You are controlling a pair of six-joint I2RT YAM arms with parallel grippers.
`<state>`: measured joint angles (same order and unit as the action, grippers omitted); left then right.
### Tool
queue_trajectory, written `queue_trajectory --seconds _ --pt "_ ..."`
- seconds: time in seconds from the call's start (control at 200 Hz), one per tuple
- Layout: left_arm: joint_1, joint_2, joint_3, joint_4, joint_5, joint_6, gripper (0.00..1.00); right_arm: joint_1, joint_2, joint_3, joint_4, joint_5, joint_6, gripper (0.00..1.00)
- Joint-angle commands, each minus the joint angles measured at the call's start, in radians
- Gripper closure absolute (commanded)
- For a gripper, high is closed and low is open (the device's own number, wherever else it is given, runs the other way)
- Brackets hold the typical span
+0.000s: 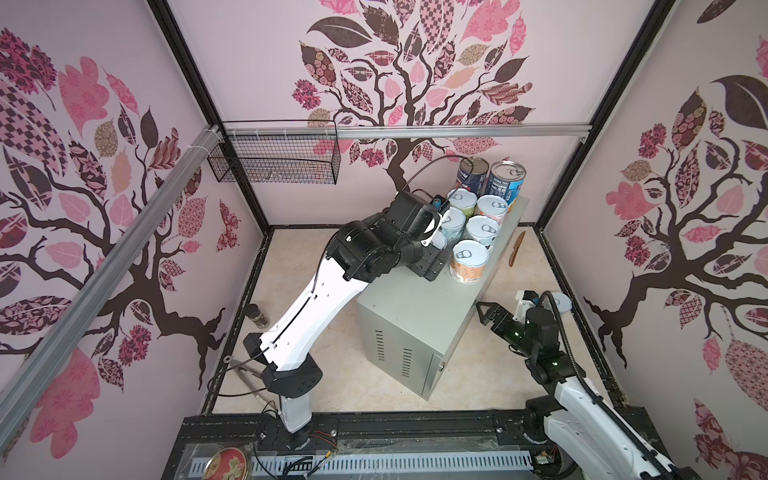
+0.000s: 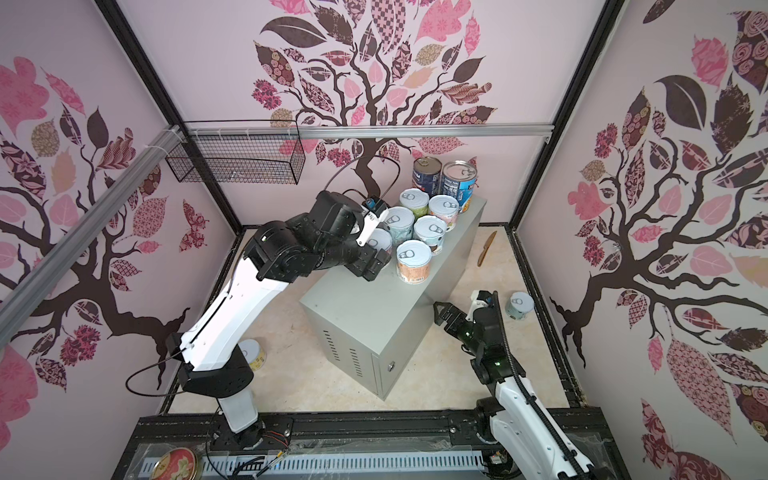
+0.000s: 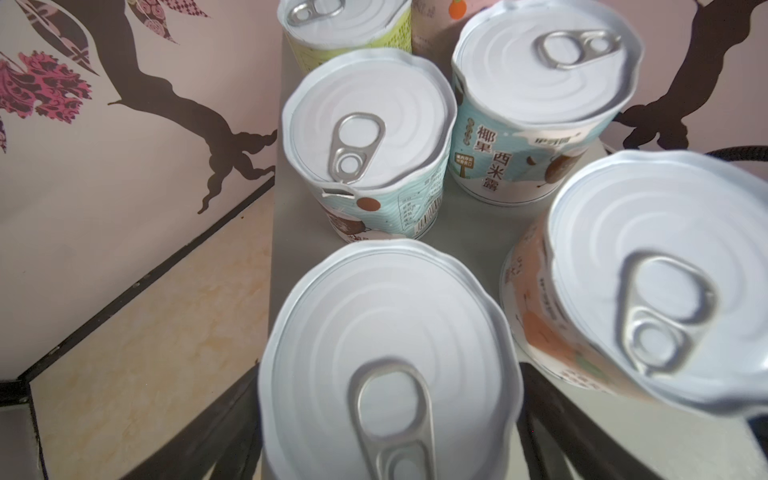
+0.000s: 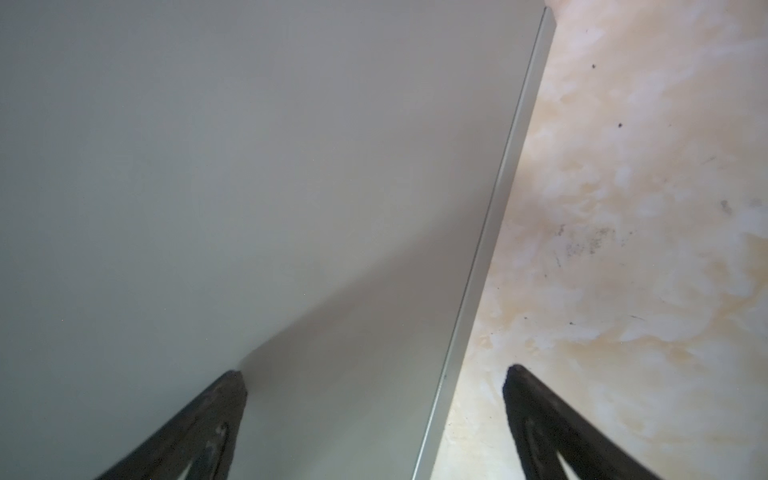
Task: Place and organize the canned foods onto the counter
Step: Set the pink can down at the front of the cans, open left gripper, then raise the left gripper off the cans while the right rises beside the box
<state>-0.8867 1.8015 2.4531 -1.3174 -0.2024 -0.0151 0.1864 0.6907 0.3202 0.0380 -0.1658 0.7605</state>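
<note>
Though not yet complete, reads as eight of ten canned foods stocked. On bench [image 1: 409,299], far half: two tall dark-blue cans [image 1: 505,180] at the back end; six short pastel cans in two rows in front, upright, lids up, packed close, the orange-labelled can [image 1: 468,259] nearest in the right row. Left hand [image 3: 388,376]: open, straddling the nearest can of the left row [image 2: 380,242], fingers [image 3: 552,424] just beside its wall, no squeeze visible; can standing on the bench top. Right hand [image 4: 376,372]: open, empty, hovering low beside the bench's right long side. On floor, yet to collect: one short can [image 2: 521,304] by the right arm, one yellow-labelled can [image 2: 257,355] behind the left arm. Step in hand, by judgement: set-down and release of the eighth can. Next move calls for a straight withdrawal up and back, clear of the neighbouring lids, then a reach to a floor can, most handily by the right hand.
</note>
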Motion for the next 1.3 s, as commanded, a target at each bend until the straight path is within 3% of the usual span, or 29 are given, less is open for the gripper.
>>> queue_trajectory --seconds 0.0,0.2,0.38,0.46,0.58,1.03,1.14,1.295 --pt "0.003 -0.124 0.001 0.064 0.025 0.005 0.07 -0.001 -0.069 0.077 -0.131 0.104 0.017 0.0" --pt "0.003 -0.355 -0.221 0.204 0.065 -0.025 0.11 -0.001 -0.206 0.192 -0.304 0.227 -0.006 0.0" --pt "0.006 -0.5 -0.493 0.315 -0.071 -0.02 0.35 -0.001 -0.243 0.392 -0.465 0.395 -0.159 0.0" --pt "0.024 -0.537 -0.601 0.369 -0.089 -0.03 0.42 -0.001 -0.246 0.46 -0.479 0.396 -0.186 0.0" --pt "0.072 -0.575 -0.711 0.457 -0.049 -0.065 0.49 0.0 -0.199 0.547 -0.501 0.3 -0.238 0.0" --pt "0.106 -0.514 -0.762 0.578 -0.032 -0.071 0.54 0.018 -0.005 0.907 -0.746 0.232 -0.483 0.0" --pt "0.107 -0.493 -0.765 0.584 -0.043 -0.067 0.54 0.035 0.052 0.972 -0.808 0.198 -0.503 0.0" --pt "0.107 -0.485 -0.786 0.612 -0.048 -0.069 0.54 0.13 0.09 0.976 -0.821 0.259 -0.484 0.0"
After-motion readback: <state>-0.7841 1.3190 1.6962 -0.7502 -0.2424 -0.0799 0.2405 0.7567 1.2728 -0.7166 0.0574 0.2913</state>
